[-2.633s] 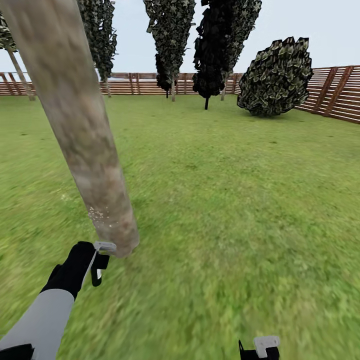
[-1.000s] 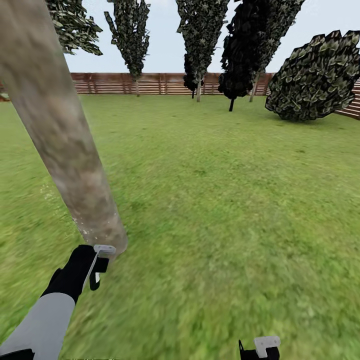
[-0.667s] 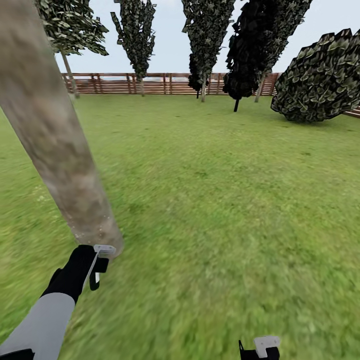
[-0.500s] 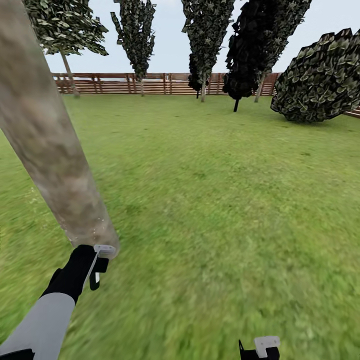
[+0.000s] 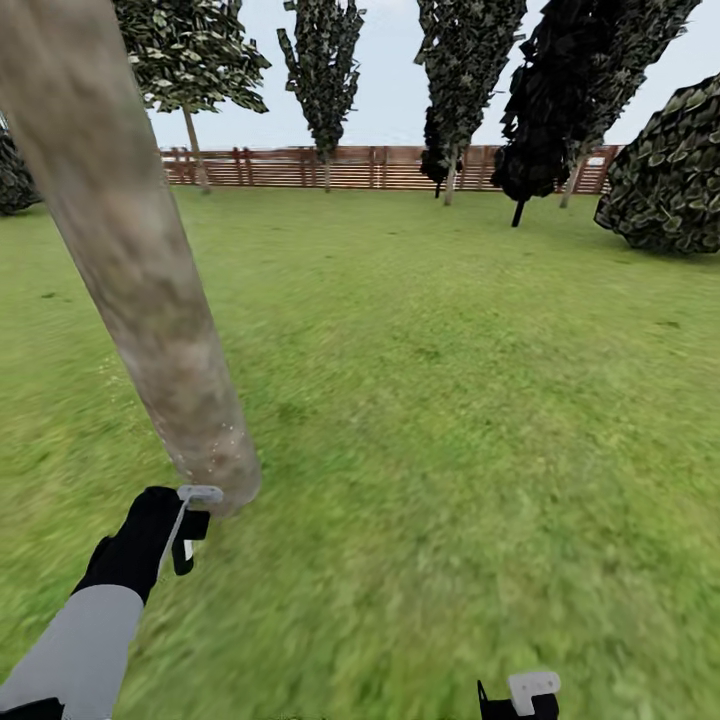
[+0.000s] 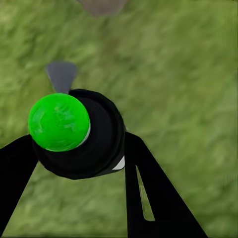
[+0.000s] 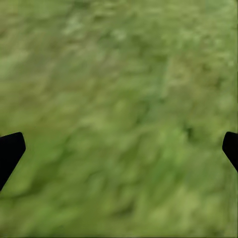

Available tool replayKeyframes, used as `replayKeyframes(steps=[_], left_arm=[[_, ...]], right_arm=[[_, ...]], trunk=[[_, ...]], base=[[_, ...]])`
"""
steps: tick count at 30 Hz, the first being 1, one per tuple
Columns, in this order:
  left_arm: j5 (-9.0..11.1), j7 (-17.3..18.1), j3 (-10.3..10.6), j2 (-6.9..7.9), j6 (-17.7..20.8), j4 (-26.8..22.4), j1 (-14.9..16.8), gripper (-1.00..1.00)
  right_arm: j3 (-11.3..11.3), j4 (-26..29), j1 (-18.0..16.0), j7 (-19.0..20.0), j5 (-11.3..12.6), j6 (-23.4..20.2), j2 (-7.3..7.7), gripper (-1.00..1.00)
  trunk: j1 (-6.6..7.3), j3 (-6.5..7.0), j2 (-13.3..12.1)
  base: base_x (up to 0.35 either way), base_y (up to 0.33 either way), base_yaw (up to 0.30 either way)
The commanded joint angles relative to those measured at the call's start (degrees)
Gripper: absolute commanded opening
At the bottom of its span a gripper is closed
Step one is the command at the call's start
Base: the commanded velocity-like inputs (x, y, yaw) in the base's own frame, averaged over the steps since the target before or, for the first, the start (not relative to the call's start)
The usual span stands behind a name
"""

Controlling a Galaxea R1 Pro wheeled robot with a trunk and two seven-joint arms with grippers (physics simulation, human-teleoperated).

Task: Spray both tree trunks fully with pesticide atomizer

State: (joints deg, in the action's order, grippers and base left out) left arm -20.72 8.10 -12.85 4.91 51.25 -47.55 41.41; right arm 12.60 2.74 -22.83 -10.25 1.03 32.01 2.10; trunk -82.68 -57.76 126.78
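Observation:
A thick tree trunk [image 5: 140, 270] of mottled grey-brown bark leans across the left of the head view and meets the grass floor [image 5: 450, 430] just ahead of my left hand. Pale specks dot the bark near its base. My left gripper [image 5: 186, 522] is shut on the pesticide atomizer [image 5: 190, 525], a small dark sprayer with a white mark, held close to the trunk base. In the left wrist view the atomizer [image 6: 96, 141] shows a black round body, a green ball and a grey nozzle between both fingers [image 6: 148, 193]. My right gripper [image 5: 520, 697] hangs open over bare grass.
A brown slatted fence [image 5: 380, 167] closes the lawn at the back. Dark narrow trees [image 5: 465, 70] stand before it, a leafy tree [image 5: 195, 55] at the back left, and a big round bush [image 5: 670, 170] at the right.
The whole picture has shifted right, so the camera has turned left. The left gripper still holds the atomizer by the trunk base. The right arm has not moved.

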Motion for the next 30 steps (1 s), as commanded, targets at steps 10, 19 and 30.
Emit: replayKeyframes(steps=[10, 19, 30], left_arm=[[-1.03, 0.53, 0.22, -3.62, 0.69, 0.68, 5.98, -1.00], [-0.99, 0.62, 0.23, 2.90, 0.61, 0.75, 5.47, -1.00], [-0.66, 1.12, 0.10, 3.57, 0.84, 0.30, 7.43, -1.00]], right_arm=[[0.41, -0.01, -0.02, -0.38, 0.10, 0.07, 0.08, 1.00], [0.41, -0.01, -0.02, -0.38, 0.08, 0.07, 0.10, 1.00], [0.41, -0.01, -0.02, -0.45, 0.11, 0.07, 0.05, 1.00]], trunk=[[0.01, -0.05, 0.02], [0.01, -0.05, 0.02], [0.01, -0.05, 0.02]], base=[[-0.002, 0.000, 0.090], [0.000, 0.000, 0.000], [0.000, 0.000, 0.108]])
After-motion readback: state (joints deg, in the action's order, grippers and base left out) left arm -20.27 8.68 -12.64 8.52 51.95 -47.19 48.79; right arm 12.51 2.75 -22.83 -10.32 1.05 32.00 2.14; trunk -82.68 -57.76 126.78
